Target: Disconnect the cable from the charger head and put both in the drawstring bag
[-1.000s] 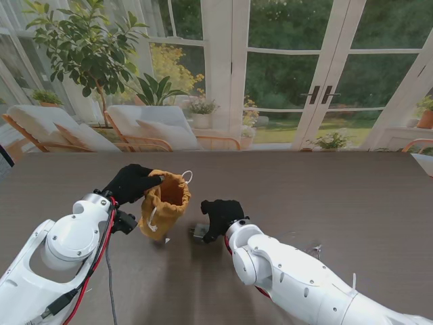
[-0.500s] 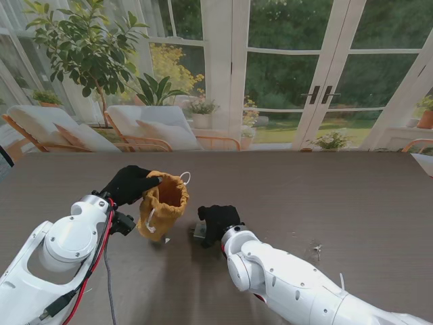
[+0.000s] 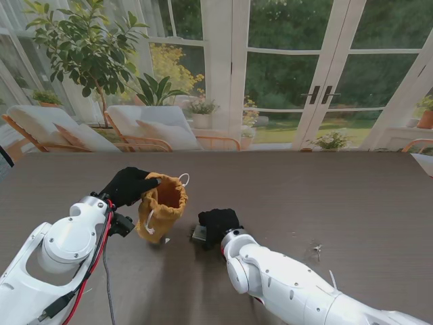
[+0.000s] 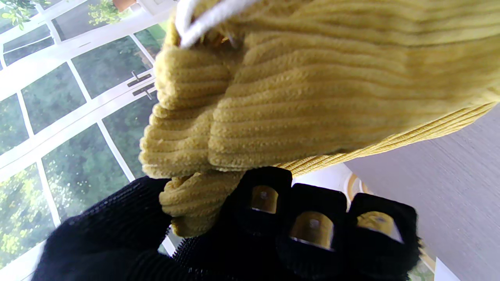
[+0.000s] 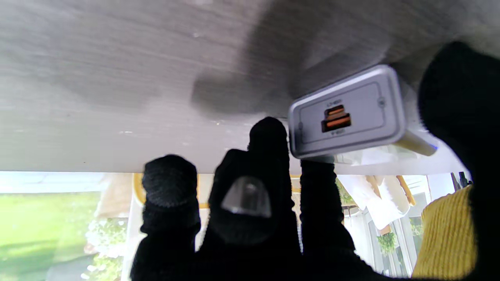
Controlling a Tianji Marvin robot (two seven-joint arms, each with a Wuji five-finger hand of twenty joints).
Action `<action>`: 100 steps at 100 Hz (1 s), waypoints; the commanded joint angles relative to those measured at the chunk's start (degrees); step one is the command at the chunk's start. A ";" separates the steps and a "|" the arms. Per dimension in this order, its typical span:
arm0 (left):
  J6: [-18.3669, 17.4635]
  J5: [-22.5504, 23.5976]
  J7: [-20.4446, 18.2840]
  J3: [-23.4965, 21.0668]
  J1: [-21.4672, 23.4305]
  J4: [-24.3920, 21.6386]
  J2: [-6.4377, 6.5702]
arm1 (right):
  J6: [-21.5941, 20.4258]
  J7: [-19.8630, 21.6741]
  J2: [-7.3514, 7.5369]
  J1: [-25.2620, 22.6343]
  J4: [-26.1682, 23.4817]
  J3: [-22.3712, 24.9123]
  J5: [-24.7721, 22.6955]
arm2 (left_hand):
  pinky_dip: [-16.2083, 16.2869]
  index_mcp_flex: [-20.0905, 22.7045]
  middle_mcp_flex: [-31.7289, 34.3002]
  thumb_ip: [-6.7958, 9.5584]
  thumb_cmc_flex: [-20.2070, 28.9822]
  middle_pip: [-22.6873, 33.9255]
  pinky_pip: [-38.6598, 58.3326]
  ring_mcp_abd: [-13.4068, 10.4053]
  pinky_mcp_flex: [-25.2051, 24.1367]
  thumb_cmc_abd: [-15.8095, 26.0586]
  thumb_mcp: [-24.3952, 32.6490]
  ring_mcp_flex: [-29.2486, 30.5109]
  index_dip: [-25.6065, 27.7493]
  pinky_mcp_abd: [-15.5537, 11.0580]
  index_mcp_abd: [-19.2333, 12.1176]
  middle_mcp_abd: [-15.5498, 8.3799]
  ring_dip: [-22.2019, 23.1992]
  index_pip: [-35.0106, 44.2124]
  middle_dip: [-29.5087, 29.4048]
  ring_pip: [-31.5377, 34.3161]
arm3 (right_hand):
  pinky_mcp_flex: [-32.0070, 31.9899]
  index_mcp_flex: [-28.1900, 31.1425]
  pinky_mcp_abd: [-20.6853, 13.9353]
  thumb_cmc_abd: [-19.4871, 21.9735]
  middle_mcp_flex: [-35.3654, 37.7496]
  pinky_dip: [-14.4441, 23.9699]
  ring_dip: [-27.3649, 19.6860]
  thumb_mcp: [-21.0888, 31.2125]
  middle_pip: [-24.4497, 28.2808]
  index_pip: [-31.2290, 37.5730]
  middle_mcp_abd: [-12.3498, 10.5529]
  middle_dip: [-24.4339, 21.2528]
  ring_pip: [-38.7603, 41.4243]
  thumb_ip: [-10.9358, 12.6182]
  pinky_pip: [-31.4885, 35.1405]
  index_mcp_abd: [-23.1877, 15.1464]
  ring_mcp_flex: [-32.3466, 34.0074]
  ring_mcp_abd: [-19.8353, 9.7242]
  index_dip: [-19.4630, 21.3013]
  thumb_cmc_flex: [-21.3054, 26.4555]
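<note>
From the stand, the left hand (image 3: 130, 185) grips the rim of the bag (image 3: 161, 206), which hangs above the counter (image 3: 325, 196) with its mouth open and tilted toward the right. A white drawstring (image 3: 184, 179) loops off the far rim. Just right of the bag, the right hand (image 3: 218, 225) sits low on the counter, with the charger (image 3: 199, 234) at its left side.

In the left wrist view, black fingers (image 4: 269, 203) pinch a bunched fold of the bag (image 4: 312, 89) (yellow, ribbed).

In the right wrist view, the charger (image 5: 345, 113) lies on the counter (image 5: 117, 78), its orange port facing the camera. One finger (image 5: 269, 136) touches its edge, the thumb (image 5: 461, 101) is on the opposite side; whether the grip is firm I cannot tell.
</note>
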 commanded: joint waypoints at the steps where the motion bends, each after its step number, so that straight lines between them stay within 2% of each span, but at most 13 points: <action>1: 0.02 -0.23 -1.09 -0.14 0.11 -0.29 -0.12 | -0.38 0.33 -0.62 -0.14 0.76 -0.30 0.14 | 1.19 -0.82 -0.24 -1.20 2.99 0.36 4.40 -3.58 0.15 2.76 0.27 1.21 -0.38 1.97 6.04 -1.22 0.67 -0.45 1.14 4.60 | 26.99 2.21 -1.74 0.48 2.13 2.12 1.11 -0.39 1.08 1.07 -1.68 1.24 2.44 0.74 3.86 -1.54 1.25 -2.46 0.77 1.73; 25: 0.41 -0.02 -1.07 -0.26 0.52 -0.70 -0.10 | -1.57 -1.74 -1.88 0.10 4.16 -0.97 1.05 | 1.31 -0.92 -0.25 -1.23 3.03 0.37 4.35 -3.60 0.16 2.65 0.25 1.21 -0.44 1.98 6.07 -1.22 0.65 -0.53 1.13 4.61 | 27.52 11.19 -2.91 9.17 6.85 1.85 2.74 -1.62 1.33 2.00 -3.23 1.59 5.22 3.12 6.11 -1.80 1.29 -3.90 1.44 6.57; 27: 0.45 0.00 -1.08 -0.27 0.56 -0.74 -0.10 | -1.69 -1.83 -1.96 0.12 4.41 -1.02 1.15 | 1.31 -0.92 -0.25 -1.24 3.03 0.37 4.35 -3.60 0.16 2.68 0.25 1.21 -0.45 1.98 6.07 -1.22 0.65 -0.54 1.13 4.61 | 27.55 11.99 -3.01 9.69 7.24 1.80 2.93 -2.10 1.33 1.88 -3.37 1.60 5.52 1.97 6.38 -1.94 1.26 -4.00 0.67 7.30; 30: 0.52 0.03 -1.07 -0.28 0.62 -0.80 -0.10 | -1.88 -1.97 -2.09 0.16 4.79 -1.09 1.29 | 1.33 -0.91 -0.25 -1.25 3.03 0.37 4.34 -3.60 0.16 2.70 0.23 1.21 -0.47 1.98 6.05 -1.22 0.65 -0.54 1.13 4.61 | 27.60 12.90 -3.04 9.69 7.92 1.48 3.25 -2.57 1.29 4.79 -3.72 1.66 5.95 -2.33 6.91 -2.56 1.28 -4.03 -4.41 8.68; 31: 0.54 0.04 -1.08 -0.28 0.63 -0.82 -0.10 | -1.94 -2.02 -2.12 0.18 4.92 -1.13 1.32 | 1.34 -0.91 -0.25 -1.25 3.06 0.37 4.34 -3.60 0.16 2.71 0.24 1.21 -0.47 1.98 6.04 -1.22 0.64 -0.54 1.13 4.61 | 27.60 12.90 -3.04 9.69 7.92 1.48 3.25 -2.57 1.29 4.79 -3.72 1.66 5.95 -2.33 6.91 -2.56 1.28 -4.03 -4.41 8.68; 33: 0.58 0.06 -1.08 -0.29 0.66 -0.85 -0.10 | -2.05 -2.06 -2.18 0.24 5.15 -1.23 1.36 | 1.34 -0.91 -0.25 -1.26 3.04 0.37 4.34 -3.60 0.16 2.71 0.22 1.21 -0.47 1.98 6.03 -1.22 0.64 -0.54 1.13 4.61 | 27.63 13.60 -3.16 9.86 8.19 1.44 3.32 -2.92 1.29 5.86 -3.80 1.66 6.08 -3.79 7.00 -2.84 1.27 -4.19 -5.42 9.16; 34: 0.60 0.06 -1.07 -0.29 0.67 -0.86 -0.10 | -2.10 -2.07 -2.20 0.27 5.25 -1.28 1.37 | 1.34 -0.91 -0.25 -1.25 3.06 0.37 4.34 -3.60 0.16 2.70 0.23 1.21 -0.48 1.98 6.03 -1.22 0.64 -0.54 1.13 4.61 | 27.63 13.66 -3.23 10.05 8.26 1.36 3.35 -3.05 1.29 7.52 -3.83 1.69 6.14 -4.43 7.04 -3.01 1.28 -4.16 -7.14 9.41; 39: 0.70 0.04 -1.02 -0.30 0.72 -0.93 -0.11 | -2.33 -2.01 -2.30 0.40 5.68 -1.45 1.51 | 1.37 -0.93 -0.29 -1.28 3.08 0.34 4.33 -3.49 0.16 2.60 0.23 1.12 -0.51 1.98 6.09 -1.17 0.65 -0.57 1.12 4.59 | 27.65 14.61 -3.28 11.31 9.05 1.23 3.45 -3.77 1.62 12.84 -3.92 1.86 6.42 -5.94 7.16 -4.09 1.29 -4.12 -10.92 10.81; 43: 0.75 0.02 -1.01 -0.32 0.75 -0.98 -0.12 | -2.56 -2.17 -2.40 0.46 6.12 -1.56 1.58 | 1.38 -0.89 -0.30 -1.28 3.07 0.34 4.32 -3.47 0.16 2.70 0.25 1.11 -0.52 1.98 6.09 -1.17 0.65 -0.56 1.12 4.59 | 27.76 15.61 -3.55 11.89 9.84 1.32 3.61 -3.58 2.19 14.93 -4.08 2.22 6.77 -6.33 7.50 -4.47 1.30 -4.36 -11.26 11.61; 56: 0.76 -0.06 -1.05 -0.34 0.72 -0.98 -0.11 | -3.73 -2.19 -2.33 0.64 6.80 -1.82 1.65 | 1.43 -0.87 -0.30 -1.27 3.08 0.34 4.30 -3.45 0.17 2.78 0.17 1.11 -0.54 1.98 6.09 -1.17 0.66 -0.57 1.12 4.58 | 27.87 18.08 -3.83 14.63 11.44 1.40 3.87 -2.03 2.74 17.61 -4.65 3.02 7.30 -6.27 8.00 -3.49 1.27 -4.28 -10.46 11.95; 65: 0.74 -0.08 -1.11 -0.30 0.64 -0.88 -0.11 | -4.96 -1.54 -1.83 0.78 6.68 -1.96 1.49 | 1.45 -0.94 -0.30 -1.26 3.11 0.34 4.30 -3.45 0.17 2.70 0.16 1.11 -0.56 1.98 6.08 -1.17 0.66 -0.59 1.12 4.58 | 27.88 17.08 -4.22 16.65 11.31 1.23 3.88 -0.54 3.30 18.75 -4.29 4.68 7.29 -6.95 7.91 -1.21 1.27 -4.28 -8.47 11.83; 80: 1.08 -0.18 -1.07 -0.16 0.52 -0.86 -0.14 | -5.92 -0.55 -0.90 0.66 5.75 -1.47 1.26 | 1.48 -0.98 -0.33 -1.29 3.12 0.31 4.28 -3.44 0.17 2.73 0.13 1.08 -0.59 1.98 6.10 -1.14 0.66 -0.61 1.12 4.57 | 27.89 14.98 -5.15 18.91 10.57 1.13 3.85 2.50 4.60 20.53 -3.51 7.38 7.25 -6.72 7.85 1.90 1.30 -4.64 -5.56 11.16; 100: 1.61 -0.35 -0.86 0.10 0.28 -0.83 -0.22 | -5.93 -0.13 0.49 -0.74 2.23 1.35 1.30 | 1.51 -1.02 -0.43 -1.35 3.17 0.25 4.27 -3.30 0.17 2.74 0.08 0.96 -0.67 1.98 6.19 -1.04 0.70 -0.67 1.13 4.53 | 27.94 14.12 -5.53 19.33 10.52 1.42 4.03 4.22 5.33 21.92 -2.70 8.26 7.63 -6.69 8.27 3.40 1.28 -4.56 -4.46 11.02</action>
